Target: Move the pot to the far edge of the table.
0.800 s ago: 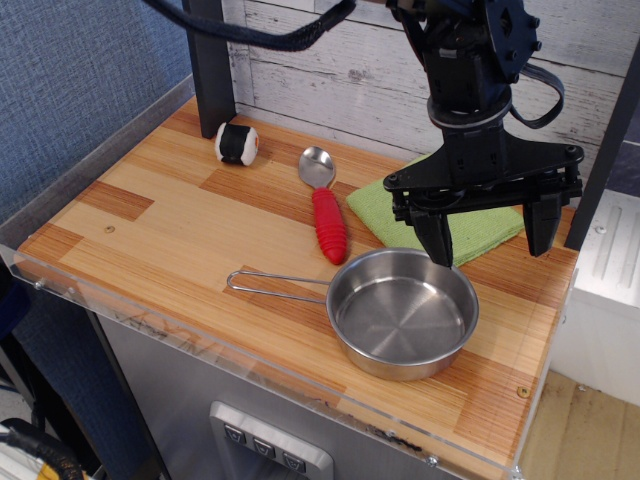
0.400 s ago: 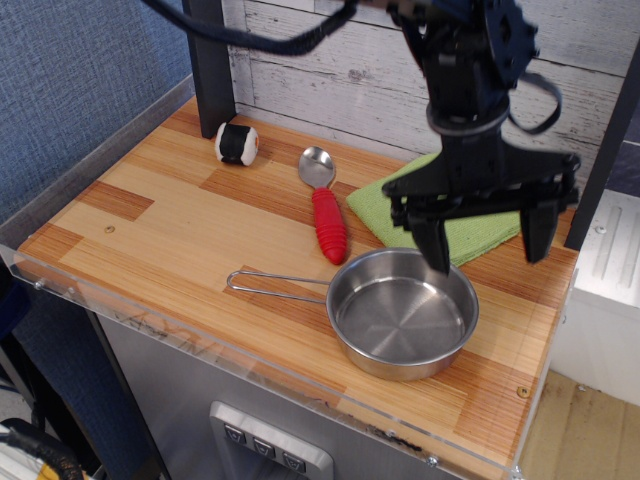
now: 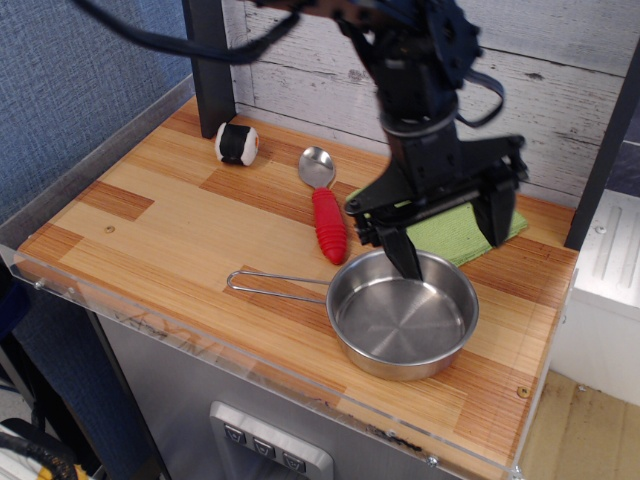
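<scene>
The pot (image 3: 402,322), a shallow shiny steel pan with a thin wire-loop handle (image 3: 275,287) pointing left, sits near the front right of the wooden table (image 3: 160,215). My gripper (image 3: 452,245) is open and empty, fingers pointing down and spread wide. It hovers over the pot's far rim. The left finger (image 3: 403,258) hangs just above the rim; the right finger (image 3: 498,218) is over the green cloth.
A green cloth (image 3: 450,232) lies behind the pot, partly hidden by the gripper. A red-handled metal spoon (image 3: 324,205) lies left of it. A black-and-white ball (image 3: 237,143) sits at the back left beside a dark post (image 3: 212,62). A clear acrylic rim (image 3: 250,370) lines the front edge.
The gripper has moved left and slightly toward the pot, staying open. The pot, spoon, cloth and ball have not moved.
</scene>
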Tool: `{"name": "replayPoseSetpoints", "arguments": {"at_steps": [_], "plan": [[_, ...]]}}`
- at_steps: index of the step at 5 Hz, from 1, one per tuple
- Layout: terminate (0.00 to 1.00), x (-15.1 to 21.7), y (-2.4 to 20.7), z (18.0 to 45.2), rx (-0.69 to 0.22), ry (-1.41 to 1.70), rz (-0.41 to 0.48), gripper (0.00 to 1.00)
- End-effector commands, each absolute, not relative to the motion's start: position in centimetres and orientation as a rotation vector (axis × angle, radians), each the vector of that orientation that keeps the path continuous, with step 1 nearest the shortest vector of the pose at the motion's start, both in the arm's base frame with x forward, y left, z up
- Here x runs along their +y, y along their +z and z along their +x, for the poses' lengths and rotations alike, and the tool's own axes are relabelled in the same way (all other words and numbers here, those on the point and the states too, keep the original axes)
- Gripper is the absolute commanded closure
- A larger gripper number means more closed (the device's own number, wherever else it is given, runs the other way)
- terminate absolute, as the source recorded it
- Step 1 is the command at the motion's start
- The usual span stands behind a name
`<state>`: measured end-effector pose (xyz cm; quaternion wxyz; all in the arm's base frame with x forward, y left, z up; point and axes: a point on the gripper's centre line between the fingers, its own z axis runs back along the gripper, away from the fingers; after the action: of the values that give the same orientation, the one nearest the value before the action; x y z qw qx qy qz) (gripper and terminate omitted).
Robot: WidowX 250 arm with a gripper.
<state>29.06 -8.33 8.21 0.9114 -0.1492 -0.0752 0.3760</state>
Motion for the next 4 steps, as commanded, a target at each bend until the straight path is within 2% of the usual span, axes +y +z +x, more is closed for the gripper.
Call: {"name": "replayPoseSetpoints", "arguments": {"at_steps": [1,3,4], "plan": [[0.0,-7.3,10.2,26.9,-0.17,1.017,-0.354,0.0],[0.0,-6.6,7.5,23.1,-0.134,0.963,-0.226,0.0],[0.0,-5.6,6.3,22.1,-0.131,0.946,-0.175,0.0]]}}
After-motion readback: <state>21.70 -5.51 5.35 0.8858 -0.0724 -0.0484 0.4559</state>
